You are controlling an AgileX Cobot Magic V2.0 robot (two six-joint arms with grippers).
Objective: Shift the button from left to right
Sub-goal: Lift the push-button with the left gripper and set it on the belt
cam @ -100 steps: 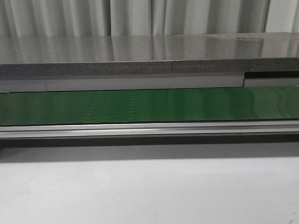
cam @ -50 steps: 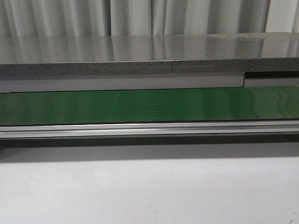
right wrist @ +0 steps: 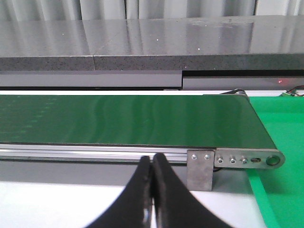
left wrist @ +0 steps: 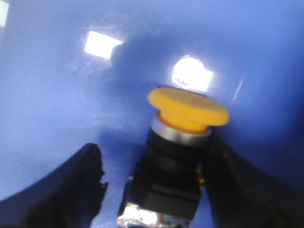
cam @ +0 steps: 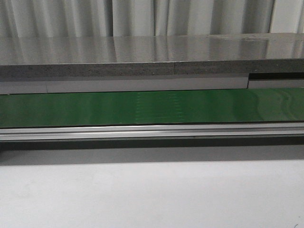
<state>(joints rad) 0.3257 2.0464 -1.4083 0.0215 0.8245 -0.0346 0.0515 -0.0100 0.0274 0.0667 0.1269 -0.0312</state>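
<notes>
Our left gripper (left wrist: 156,185) has its fingers spread wide with the button (left wrist: 178,156) standing between them, its yellow cap up and its black body close against one finger (left wrist: 247,190) while a clear gap separates it from the other, so we judge the grasp not yet closed. The button sits on a blue surface (left wrist: 57,95), so by our reckoning the task is at its very start, with gripping, lifting and carrying across all left to do. Our right gripper (right wrist: 152,190) has its fingers pressed together on nothing, facing the green belt (right wrist: 118,118) just beyond the fingertips.
</notes>
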